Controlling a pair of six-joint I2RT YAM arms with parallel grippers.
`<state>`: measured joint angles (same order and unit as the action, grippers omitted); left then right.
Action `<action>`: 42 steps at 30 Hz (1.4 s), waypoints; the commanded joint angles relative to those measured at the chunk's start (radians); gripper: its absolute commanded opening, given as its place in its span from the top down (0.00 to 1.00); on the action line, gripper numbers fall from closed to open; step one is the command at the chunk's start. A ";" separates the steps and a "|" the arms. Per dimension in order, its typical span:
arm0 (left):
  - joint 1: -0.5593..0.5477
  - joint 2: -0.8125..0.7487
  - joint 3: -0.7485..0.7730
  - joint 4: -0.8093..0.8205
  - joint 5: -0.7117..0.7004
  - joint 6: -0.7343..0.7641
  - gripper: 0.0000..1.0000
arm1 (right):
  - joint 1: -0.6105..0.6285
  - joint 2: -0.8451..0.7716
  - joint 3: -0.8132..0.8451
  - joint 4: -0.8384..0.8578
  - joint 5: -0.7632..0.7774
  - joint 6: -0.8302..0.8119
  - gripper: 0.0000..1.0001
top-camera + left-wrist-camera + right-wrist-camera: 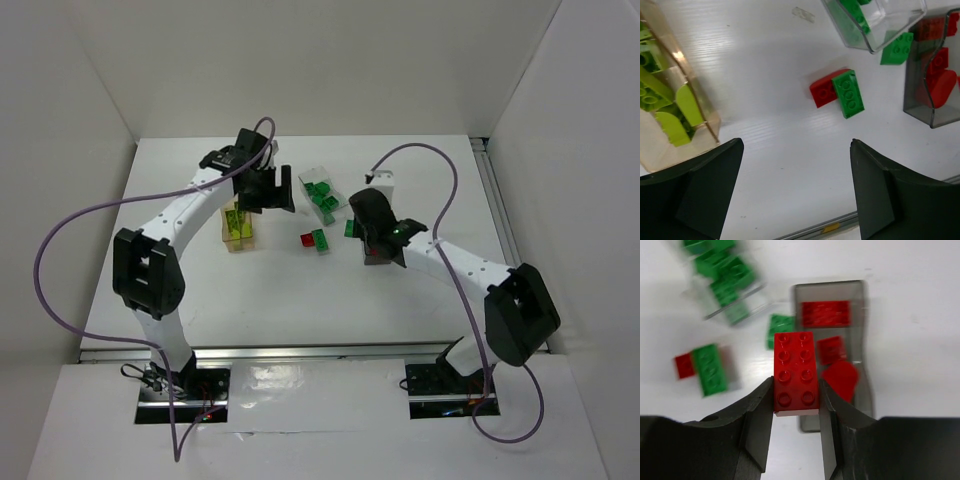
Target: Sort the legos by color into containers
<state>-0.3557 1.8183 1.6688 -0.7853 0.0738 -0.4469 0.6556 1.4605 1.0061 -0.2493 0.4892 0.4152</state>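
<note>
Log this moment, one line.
right end effector: shut on red brick | left end effector: open | loose green brick beside grey bin

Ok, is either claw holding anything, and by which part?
The right claw grips a red two-by-four brick by its long sides, near one end. The left claw is open and empty.

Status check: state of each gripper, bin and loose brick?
Left gripper: open, empty.
Right gripper: shut on red brick.
Amber bin: yellow-green bricks inside.
Clear bin: green bricks inside.
Grey bin: red bricks inside.
Loose red brick: on table, touching green brick.
Other green brick: loose beside clear bin.
</note>
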 commanded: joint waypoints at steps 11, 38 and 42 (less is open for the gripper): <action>-0.108 0.151 0.039 -0.012 0.017 -0.007 0.06 | -0.113 0.098 0.058 -0.001 0.101 0.025 0.39; -0.060 -0.062 -0.084 0.018 -0.256 -0.170 0.08 | -0.056 0.478 0.342 -0.102 -0.055 0.076 0.37; -0.051 -0.062 -0.084 0.018 -0.256 -0.170 0.08 | -0.065 0.530 0.387 -0.134 -0.037 0.094 0.35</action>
<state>-0.4118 1.7969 1.5898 -0.7815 -0.1707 -0.6094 0.6003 1.9541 1.3418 -0.3302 0.4107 0.4805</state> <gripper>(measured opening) 0.925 0.644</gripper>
